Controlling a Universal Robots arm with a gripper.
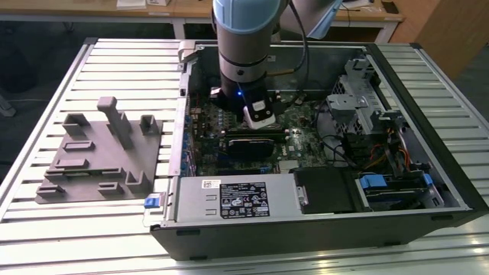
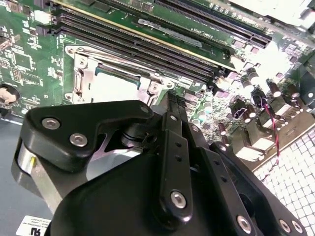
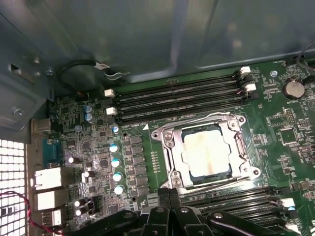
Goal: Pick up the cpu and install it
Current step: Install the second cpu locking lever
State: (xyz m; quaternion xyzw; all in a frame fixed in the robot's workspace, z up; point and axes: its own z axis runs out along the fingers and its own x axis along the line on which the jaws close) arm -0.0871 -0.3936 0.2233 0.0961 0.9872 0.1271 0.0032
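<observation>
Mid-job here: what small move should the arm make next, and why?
Probably a short straight lift clear of the board. In the first wrist view the cpu already lies flat inside the socket frame, and the claw is shut on nothing near the frame's edge.

cpu (image 3: pixel 206 153): pale silvery metal lid, matt, faintly stained. Socket frame (image 3: pixel 170 158) around it: bright bare metal, shiny. Motherboard (image 3: pixel 290 132): glossy green board. Pincer (image 2: pixel 170 147): matt black metal links with shiny steel screw heads. Fixture (image 1: pixel 95 154): grey plastic, matt. Bench (image 1: pixel 122 57): ribbed aluminium, satin. Computer case (image 1: pixel 306 235): dark painted sheet metal, smooth.
</observation>
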